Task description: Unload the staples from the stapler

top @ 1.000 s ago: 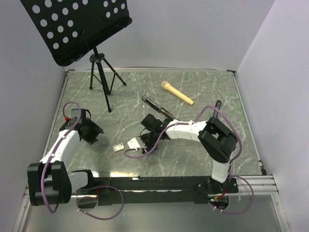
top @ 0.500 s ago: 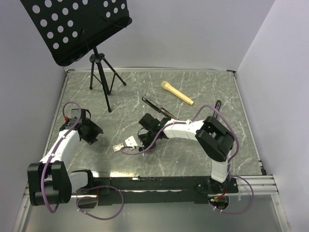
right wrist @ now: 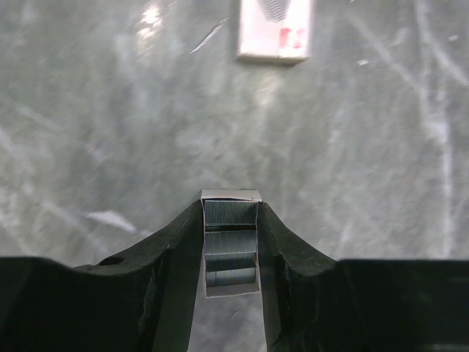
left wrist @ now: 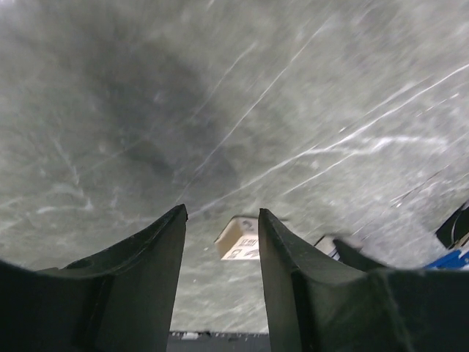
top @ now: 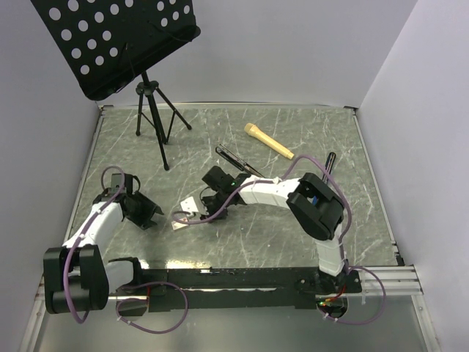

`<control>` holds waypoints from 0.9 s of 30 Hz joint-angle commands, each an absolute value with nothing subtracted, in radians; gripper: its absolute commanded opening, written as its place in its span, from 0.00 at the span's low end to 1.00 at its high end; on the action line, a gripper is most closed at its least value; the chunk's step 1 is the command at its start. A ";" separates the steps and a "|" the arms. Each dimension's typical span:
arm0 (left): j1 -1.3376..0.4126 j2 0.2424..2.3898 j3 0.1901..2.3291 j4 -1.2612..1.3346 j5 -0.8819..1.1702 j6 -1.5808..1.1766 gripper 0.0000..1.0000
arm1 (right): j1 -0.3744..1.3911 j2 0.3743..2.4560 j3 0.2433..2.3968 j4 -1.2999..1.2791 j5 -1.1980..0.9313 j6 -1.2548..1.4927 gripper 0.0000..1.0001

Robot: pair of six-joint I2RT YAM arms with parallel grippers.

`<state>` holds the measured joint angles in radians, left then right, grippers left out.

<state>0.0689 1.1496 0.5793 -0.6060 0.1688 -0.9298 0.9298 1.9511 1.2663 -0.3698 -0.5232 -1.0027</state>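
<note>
Pinching the staples (right wrist: pixel 231 249), the right gripper (right wrist: pixel 230 214) seems done with the stapler (top: pixel 238 160) on its far side; next, a gentle set-down, while the left gripper (left wrist: pixel 221 217) hangs parted, empty.

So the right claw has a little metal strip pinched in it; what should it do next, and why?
Probably lower the staples to the table and let go. The right claw is pinching them over the table, away from the stapler lying farther back. With the strip already out, setting it down, perhaps by the small white box, seems all that is left.
</note>
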 commanded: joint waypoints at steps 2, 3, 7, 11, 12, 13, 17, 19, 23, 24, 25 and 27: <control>0.075 1.140 0.558 -0.594 0.224 -0.950 0.49 | 0.931 2.011 1.386 -0.390 -0.509 -0.942 0.40; 0.075 1.144 0.555 -0.589 0.227 -0.950 0.49 | 0.934 2.020 1.397 -0.394 -0.502 -0.934 0.40; 0.072 1.160 0.542 -0.574 0.258 -0.951 0.47 | 0.942 2.045 1.436 -0.402 -0.494 -0.885 0.40; 0.069 1.175 0.532 -0.551 0.265 -0.956 0.45 | 0.946 2.022 1.399 -0.351 -0.482 -0.833 0.48; 0.066 1.178 0.529 -0.542 0.267 -0.957 0.43 | 0.945 2.014 1.387 -0.341 -0.476 -0.831 0.50; 0.063 1.181 0.526 -0.534 0.267 -0.959 0.42 | 0.943 2.005 1.378 -0.334 -0.465 -0.839 0.52; 0.049 1.203 0.522 -0.517 0.265 -0.966 0.40 | 0.936 2.006 1.368 -0.368 -0.449 -0.874 0.56; 0.037 1.218 0.517 -0.502 0.271 -0.976 0.37 | 0.928 2.008 1.371 -0.379 -0.454 -0.877 0.56; 0.011 1.244 0.514 -0.492 0.268 -0.983 0.34 | 0.919 2.014 1.370 -0.390 -0.454 -0.893 0.56; 0.008 1.250 0.514 -0.489 0.261 -0.986 0.33 | 0.917 2.016 1.371 -0.394 -0.456 -0.896 0.55; 0.008 1.252 0.512 -0.485 0.256 -0.988 0.33 | 0.917 2.019 1.370 -0.396 -0.456 -0.897 0.55; 0.008 1.255 0.511 -0.477 0.249 -0.992 0.33 | 0.914 2.020 1.368 -0.400 -0.456 -0.899 0.55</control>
<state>0.0166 1.2407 0.5236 -0.5121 0.2501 -0.9665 0.9283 2.0331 1.3788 -0.3561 -0.4644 -0.8719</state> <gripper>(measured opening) 0.331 0.555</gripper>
